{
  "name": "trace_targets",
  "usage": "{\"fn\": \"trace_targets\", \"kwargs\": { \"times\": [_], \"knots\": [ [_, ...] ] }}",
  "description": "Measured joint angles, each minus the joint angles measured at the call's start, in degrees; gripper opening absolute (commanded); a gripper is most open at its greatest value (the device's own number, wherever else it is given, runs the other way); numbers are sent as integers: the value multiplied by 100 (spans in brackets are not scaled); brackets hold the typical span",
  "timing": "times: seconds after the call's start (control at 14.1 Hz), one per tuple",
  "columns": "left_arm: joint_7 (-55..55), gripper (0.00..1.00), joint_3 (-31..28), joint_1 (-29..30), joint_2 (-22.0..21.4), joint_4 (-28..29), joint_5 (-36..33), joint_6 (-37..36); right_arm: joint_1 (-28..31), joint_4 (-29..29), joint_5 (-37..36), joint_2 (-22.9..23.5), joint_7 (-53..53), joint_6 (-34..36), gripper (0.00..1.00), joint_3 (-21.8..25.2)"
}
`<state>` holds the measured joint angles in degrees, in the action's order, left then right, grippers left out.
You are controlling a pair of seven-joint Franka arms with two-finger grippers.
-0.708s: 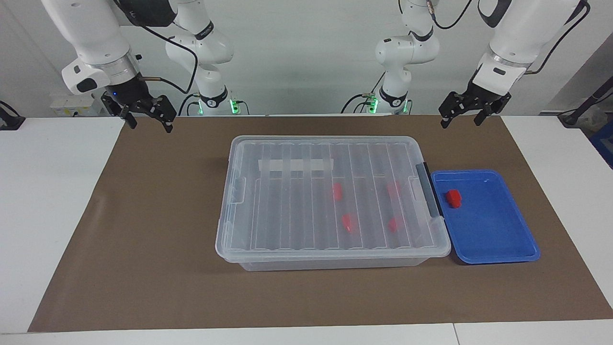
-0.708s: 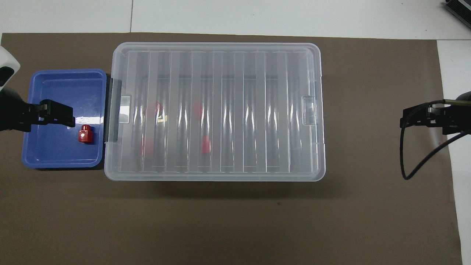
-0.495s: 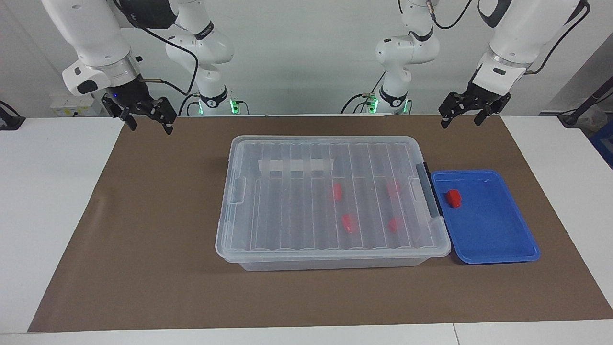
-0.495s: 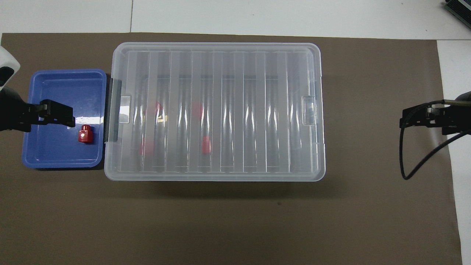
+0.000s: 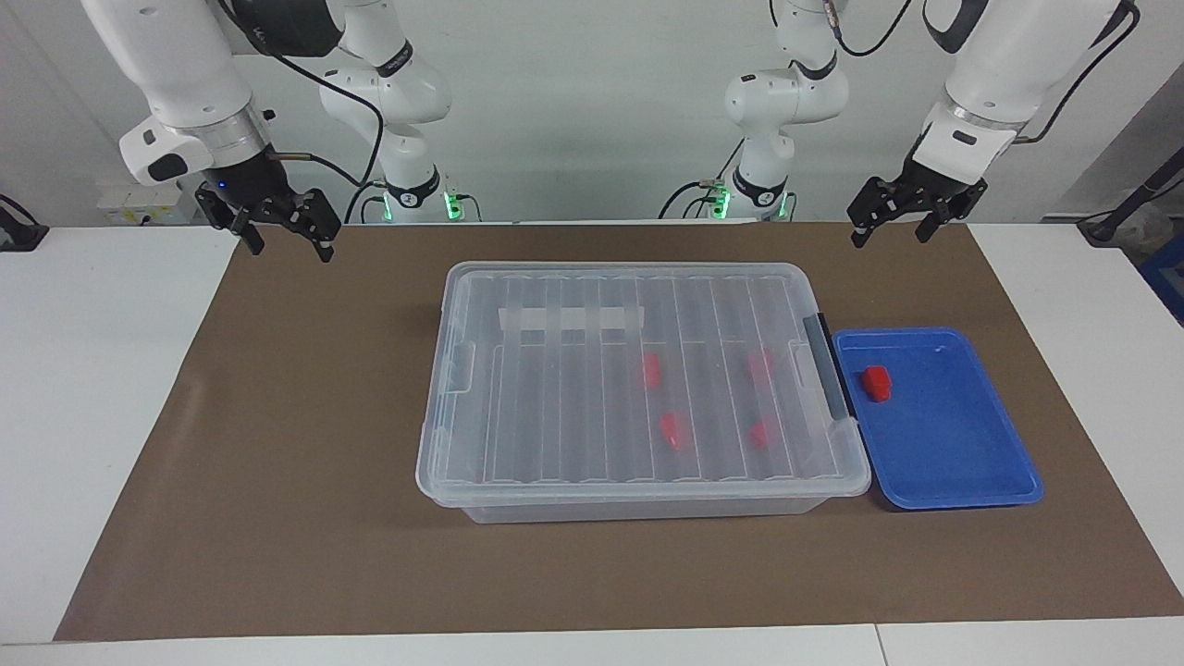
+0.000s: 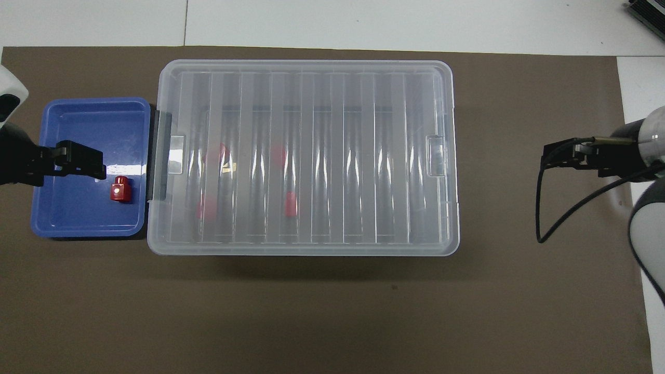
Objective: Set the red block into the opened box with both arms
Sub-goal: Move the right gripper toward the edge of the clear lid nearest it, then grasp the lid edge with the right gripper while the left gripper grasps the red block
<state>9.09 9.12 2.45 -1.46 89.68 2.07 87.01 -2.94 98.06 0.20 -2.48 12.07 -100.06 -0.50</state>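
Five red blocks are on record, and we place all of them by the box [image 5: 638, 388], the clear lidded bin at the middle of the brown mat [image 5: 277, 462]. We find its ribbed lid [image 6: 306, 156] lying flat and closed on the box, with a white light reflection [image 5: 571, 320] on the part of the lid nearest the robots and a dark grey handle [image 5: 826, 365] on the end toward the left arm. Four red blocks [image 5: 652, 370] show dimly through the lid, all in the half of the box toward that handle. The fifth, the red block [image 5: 877, 383], lies in the blue tray [image 5: 962, 462], which sits just beside the box's handle end; the block is in the part of the tray close to the box. We note the left gripper [image 5: 890, 225] raised over the blue tray, past the box's handle end, its fingers spread and holding nothing. The right gripper [image 5: 285, 237] hangs over the mat well apart from the box's other end, likewise spread wide and empty.
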Motion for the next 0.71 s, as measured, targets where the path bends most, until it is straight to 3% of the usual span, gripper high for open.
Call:
{"fn": "trace_targets", "kwargs": {
  "times": [0.21,0.42,0.71],
  "knots": [
    [5,100,-31,37,-1,0,0,0,-346,504,4,27,130,-764,100,-11],
    [-19,100,-90,442,-8,44,0,13,-631,985,4,34,264,-1242,100,-19],
    [-34,100,-70,541,-247,723,0,549,-946,1398,18,31,634,-1636,99,-23]
  ]
}}
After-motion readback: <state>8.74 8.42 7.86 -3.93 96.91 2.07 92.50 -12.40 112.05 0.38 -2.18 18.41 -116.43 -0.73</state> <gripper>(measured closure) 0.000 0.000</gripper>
